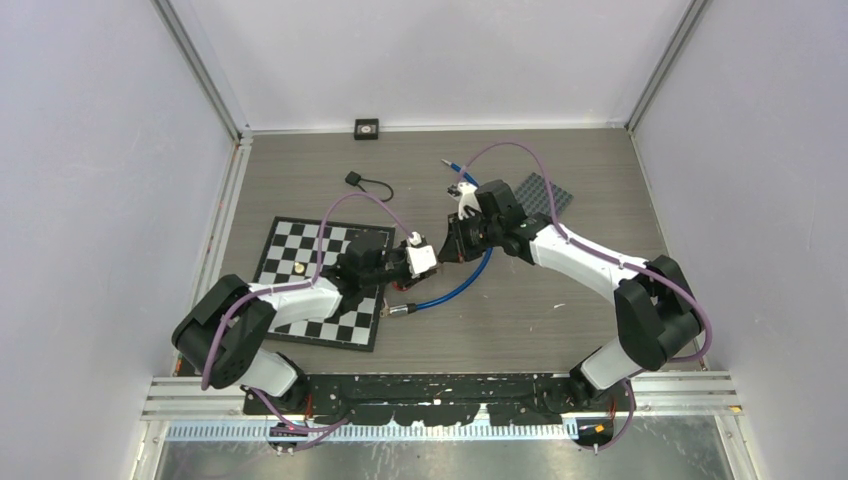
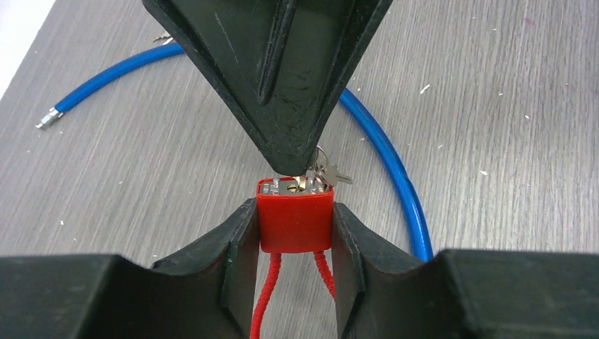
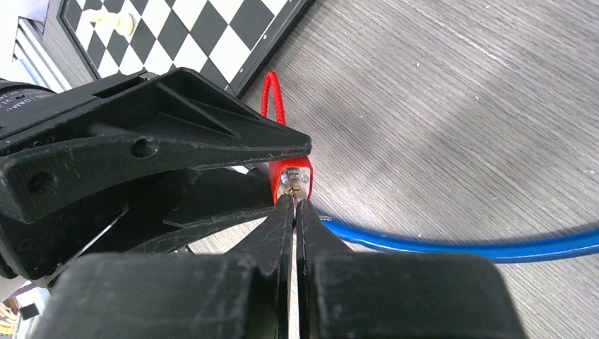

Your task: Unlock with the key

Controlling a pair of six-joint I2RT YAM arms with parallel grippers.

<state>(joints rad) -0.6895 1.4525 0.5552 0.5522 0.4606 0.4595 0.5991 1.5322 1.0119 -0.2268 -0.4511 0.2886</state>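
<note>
Above the grey worktop [image 1: 560,300] middle, our part-open left claw [image 2: 293,212] clamps the padlock [image 2: 294,227], we judge rigid and light, by its flanks, while our right claw [image 3: 294,203] pinches shut on the slim key [image 2: 304,183].

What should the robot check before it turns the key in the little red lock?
1. Red padlock squeezed firmly in the left pincer: ok.
2. Right pincer shut on the key: ok.
3. Key in the keyhole: ok, but how deep it sits, cannot tell.
4. Spare keys hanging clear beside the right pincer's tip: ok.
5. Blue cable lying on the table away from the padlock: ok.
6. Lock opened: not ok, both ends of the red cord go into the padlock.
</note>
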